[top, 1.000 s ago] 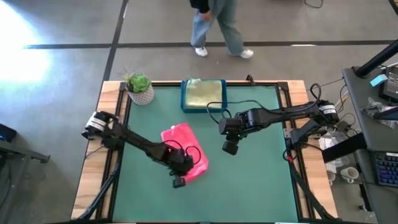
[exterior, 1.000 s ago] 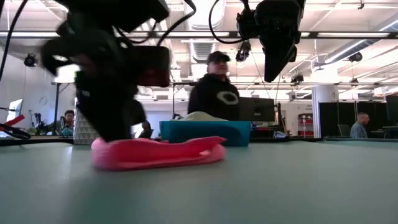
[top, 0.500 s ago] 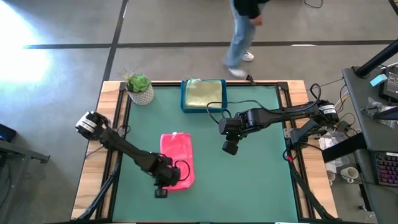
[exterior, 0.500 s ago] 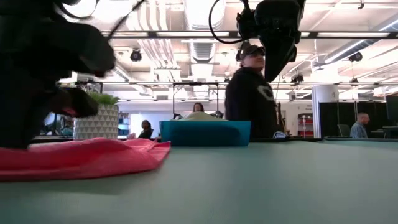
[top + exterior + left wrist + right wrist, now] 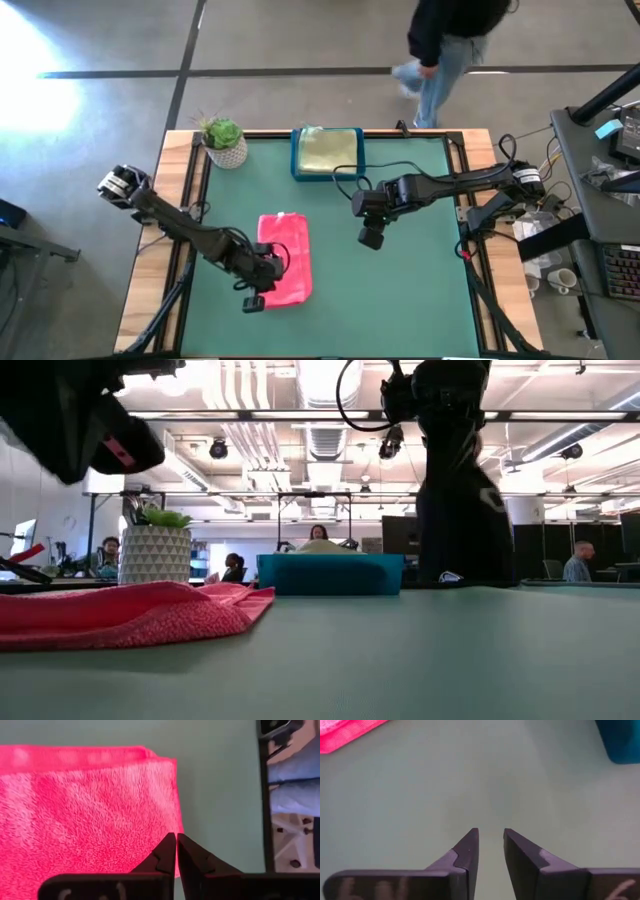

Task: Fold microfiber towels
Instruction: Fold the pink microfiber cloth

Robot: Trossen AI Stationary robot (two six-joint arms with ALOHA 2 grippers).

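Note:
A hot pink towel [image 5: 285, 257] lies flat on the green table as a long folded rectangle, left of centre; it also shows in the low view [image 5: 130, 615] and under my left fingers [image 5: 85, 810]. My left gripper [image 5: 252, 300] hovers shut above the towel's near left corner, holding nothing [image 5: 176, 845]. My right gripper [image 5: 370, 238] hangs over the table's middle, its fingers [image 5: 491, 832] slightly open over bare table. A pale yellow-green towel [image 5: 328, 148] lies in the blue tray [image 5: 296, 160] at the far edge.
A potted plant [image 5: 225, 142] stands at the far left corner, next to the blue tray [image 5: 330, 573]. A person [image 5: 450, 40] walks past beyond the table's far edge. Bare green table lies to the right and near side of the pink towel.
My left gripper has gone toward the table's near left and risen clear of the pink towel. The towel, which lay bunched and slanting under that gripper, now lies flat as a straight folded rectangle. The person has walked rightward behind the table.

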